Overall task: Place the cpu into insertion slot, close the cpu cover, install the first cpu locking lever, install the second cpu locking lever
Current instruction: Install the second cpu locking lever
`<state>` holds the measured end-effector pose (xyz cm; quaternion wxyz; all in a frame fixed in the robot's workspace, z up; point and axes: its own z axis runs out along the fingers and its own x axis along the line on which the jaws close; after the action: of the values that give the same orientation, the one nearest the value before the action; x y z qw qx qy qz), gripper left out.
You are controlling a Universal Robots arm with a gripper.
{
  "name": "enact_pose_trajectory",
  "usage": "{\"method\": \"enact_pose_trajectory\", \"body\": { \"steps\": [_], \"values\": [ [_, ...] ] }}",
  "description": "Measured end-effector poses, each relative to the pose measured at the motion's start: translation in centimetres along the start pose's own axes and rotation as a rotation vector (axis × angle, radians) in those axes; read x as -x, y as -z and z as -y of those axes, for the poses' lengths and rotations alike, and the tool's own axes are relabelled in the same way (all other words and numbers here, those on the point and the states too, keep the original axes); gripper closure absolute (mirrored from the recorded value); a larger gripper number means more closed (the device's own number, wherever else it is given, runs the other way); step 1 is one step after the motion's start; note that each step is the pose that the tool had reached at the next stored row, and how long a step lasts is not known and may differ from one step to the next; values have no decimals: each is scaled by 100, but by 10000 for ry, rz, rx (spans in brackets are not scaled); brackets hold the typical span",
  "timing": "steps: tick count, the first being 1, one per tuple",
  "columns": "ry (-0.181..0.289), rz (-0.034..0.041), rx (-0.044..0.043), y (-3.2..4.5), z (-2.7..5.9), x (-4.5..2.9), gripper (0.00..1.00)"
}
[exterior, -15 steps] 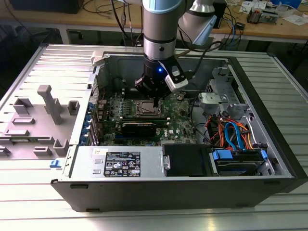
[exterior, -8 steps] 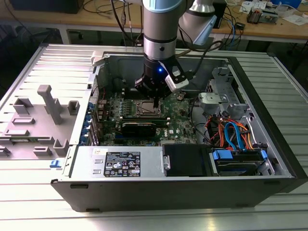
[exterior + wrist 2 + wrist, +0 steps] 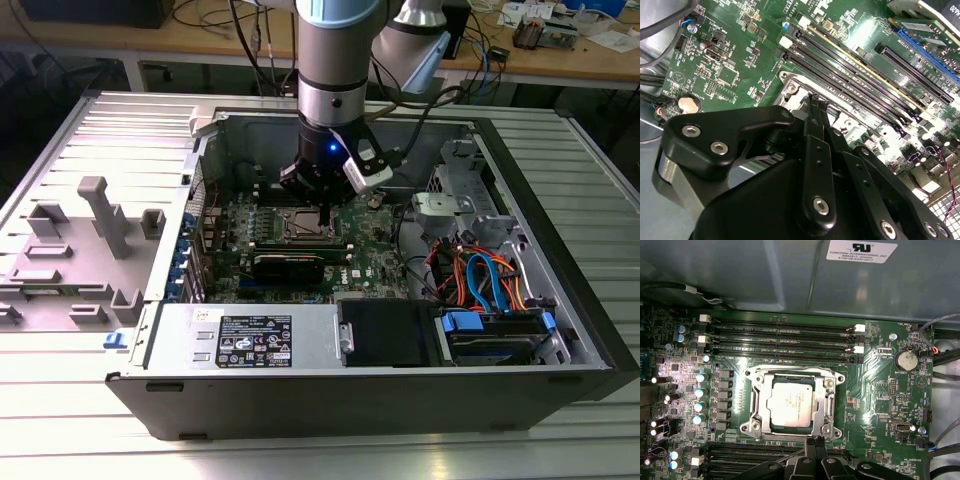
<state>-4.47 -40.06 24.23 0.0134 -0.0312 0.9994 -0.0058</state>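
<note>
First wrist view is showing the cpu (image 3: 790,402) sitting in the insertion slot (image 3: 756,426) on the green board (image 3: 880,405), with the cpu cover (image 3: 827,400) lying closed around it. The gripper (image 3: 813,442) is hovering at the socket's edge, its fingers (image 3: 812,107) pressing together with nothing between them, beside the memory slots (image 3: 855,75).

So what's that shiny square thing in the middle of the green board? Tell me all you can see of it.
That is the cpu, a small flat square chip with a dull silvery metal top bearing faint print. It lies level in its socket, and the cpu cover, a thin silver metal frame, lies around its raised top. Long black memory slots run along two sides. The closed gripper hovers at the frame's edge, apparently not touching the chip.
</note>
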Motion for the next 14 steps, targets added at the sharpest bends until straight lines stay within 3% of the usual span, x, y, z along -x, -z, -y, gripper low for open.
{"method": "enact_pose_trajectory", "body": {
  "steps": [8,14],
  "values": [
    [0,0,0,0,1,0,89],
    [1,-1,2,2,10,-61,89]
  ]
}}
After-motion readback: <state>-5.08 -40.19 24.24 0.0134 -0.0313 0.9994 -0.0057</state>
